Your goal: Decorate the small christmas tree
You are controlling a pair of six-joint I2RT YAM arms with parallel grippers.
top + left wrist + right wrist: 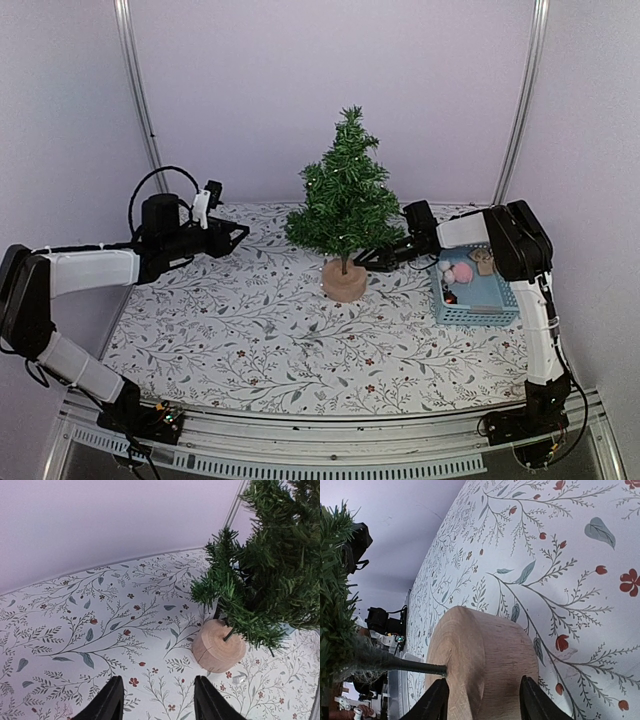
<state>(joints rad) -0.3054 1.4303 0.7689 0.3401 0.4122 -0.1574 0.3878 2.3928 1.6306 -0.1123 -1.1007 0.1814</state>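
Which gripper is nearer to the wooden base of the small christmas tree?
Right. The right gripper is close beside the wooden base, on its right; the left gripper hangs well off to its left.

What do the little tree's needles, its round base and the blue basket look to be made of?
Small christmas tree: the needles are probably plastic bristle, being stiff, dark green, faintly glossy strands.
Base: looks like bare, pale, matte wood. Fine grain lines show up close, and the right wrist view shows a crack.
Basket: likely moulded plastic, light blue, with a regular lattice wall.
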